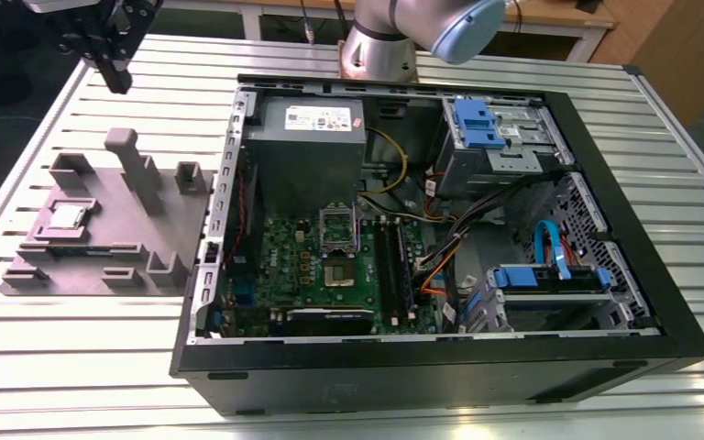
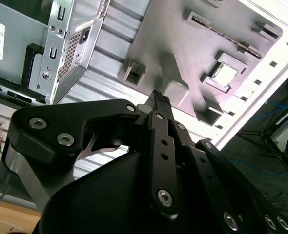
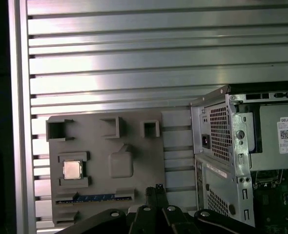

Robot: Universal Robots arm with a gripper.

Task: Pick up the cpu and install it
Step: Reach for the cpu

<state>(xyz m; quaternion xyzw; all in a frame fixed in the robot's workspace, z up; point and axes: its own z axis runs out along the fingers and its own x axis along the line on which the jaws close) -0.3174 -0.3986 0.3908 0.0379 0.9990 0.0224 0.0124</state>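
Note:
The cpu (image 1: pixel 69 216) is a small silvery square chip lying flat in a recess of the grey fixture plate (image 1: pixel 132 229), at the exterior view's left. Both wrist views show it too: cpu (image 3: pixel 72 169), cpu (image 2: pixel 226 74). My black gripper (image 1: pixel 117 84) hangs high above the table beyond the fixture's far edge, well away from the chip. Its fingers are shut together with nothing between them, as in gripper (image 3: pixel 157 189) and gripper (image 2: pixel 158 96). Inside the open computer case (image 1: pixel 450 367), the dark socket (image 1: pixel 337 272) sits on the green motherboard with its metal bracket (image 1: pixel 337 225) swung up.
The fixture carries a tall grey post (image 1: pixel 124 151) and smaller blocks, plus a long memory stick (image 3: pixel 92 198) in a slot near the chip. A grey power supply (image 1: pixel 309 137), blue drive bays (image 1: pixel 489 124) and cables fill the case. The arm's base (image 1: pixel 383 46) stands behind it.

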